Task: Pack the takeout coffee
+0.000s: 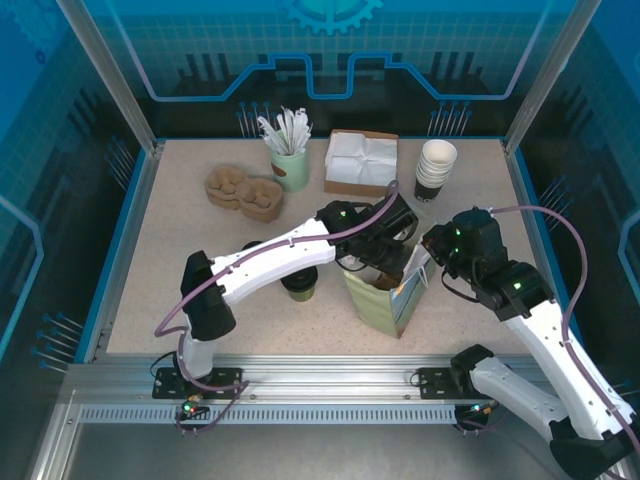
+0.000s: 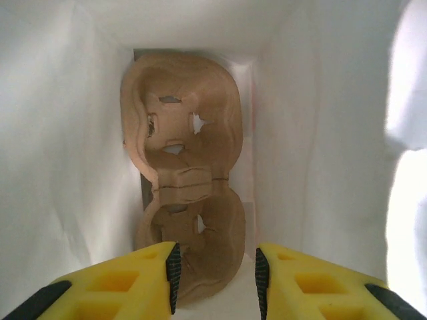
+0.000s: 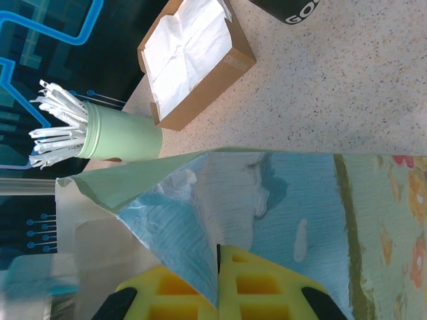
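Reaching into bag [image 1: 372,302], your left gripper [image 2: 217,273] hung narrow over carrier [image 2: 183,160], grip unclear | right gripper [image 3: 218,267] pinched bag rim

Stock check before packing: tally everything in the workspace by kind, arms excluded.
Paper bag: 1
Lidded coffee cup: 2
Pulp cup carrier: 2, counting the one in the bag
Stack of lidless cups: 1
Napkin box: 1
Green stirrer holder: 1
Total: 8

The takeout coffee [image 1: 299,287], a small olive-brown cup with a black lid, stands upright on the counter [image 1: 170,240], just below frame centre.
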